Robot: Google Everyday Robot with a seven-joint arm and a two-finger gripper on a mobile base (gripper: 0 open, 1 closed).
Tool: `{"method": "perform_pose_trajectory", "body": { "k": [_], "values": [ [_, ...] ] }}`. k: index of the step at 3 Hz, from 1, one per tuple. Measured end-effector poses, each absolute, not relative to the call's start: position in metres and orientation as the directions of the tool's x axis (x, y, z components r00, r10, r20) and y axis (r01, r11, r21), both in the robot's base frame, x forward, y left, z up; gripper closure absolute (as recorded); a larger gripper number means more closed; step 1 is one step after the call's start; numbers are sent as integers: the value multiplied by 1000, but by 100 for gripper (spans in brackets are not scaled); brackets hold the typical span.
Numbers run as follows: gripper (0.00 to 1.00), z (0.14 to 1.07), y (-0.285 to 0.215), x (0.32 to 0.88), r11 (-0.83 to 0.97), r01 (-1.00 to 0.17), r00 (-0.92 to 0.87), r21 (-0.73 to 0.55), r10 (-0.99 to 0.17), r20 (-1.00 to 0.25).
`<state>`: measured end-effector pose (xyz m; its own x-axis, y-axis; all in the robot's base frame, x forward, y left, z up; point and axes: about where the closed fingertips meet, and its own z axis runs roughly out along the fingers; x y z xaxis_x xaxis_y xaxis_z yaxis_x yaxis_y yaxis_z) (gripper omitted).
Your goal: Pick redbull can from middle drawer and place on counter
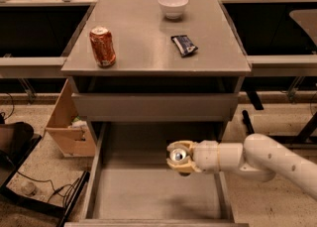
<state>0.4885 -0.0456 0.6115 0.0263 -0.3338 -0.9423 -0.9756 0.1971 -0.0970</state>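
The redbull can [177, 155] shows only its shiny silver top, held between the tan fingers of my gripper [179, 157]. The gripper is shut on it and holds it above the grey floor of the open middle drawer [148, 196], near the drawer's right side. My white arm [257, 159] reaches in from the right. The counter [148, 47] is the flat grey cabinet top above, behind the gripper.
On the counter stand a red-orange soda can [102, 46] at the left, a white bowl [173, 6] at the back and a dark snack bag [184, 44]. A tan cardboard box [67, 127] sits on the floor left of the drawer. Cables lie at the lower left.
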Motion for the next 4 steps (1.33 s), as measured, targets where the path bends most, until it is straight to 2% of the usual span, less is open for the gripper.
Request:
{"method": "perform_pose_trajectory", "body": {
  "k": [1,2,3,4],
  "values": [
    [100,711,-57,481,163,-981,40,-103,-350,-936],
    [100,829,-57,485,162,-971,100,-174,-385,-917],
    [100,916,-57,499,188,-954,133,-234,-435,-891],
    [100,974,-64,521,252,-932,132,-260,-433,-892]
  ]
}}
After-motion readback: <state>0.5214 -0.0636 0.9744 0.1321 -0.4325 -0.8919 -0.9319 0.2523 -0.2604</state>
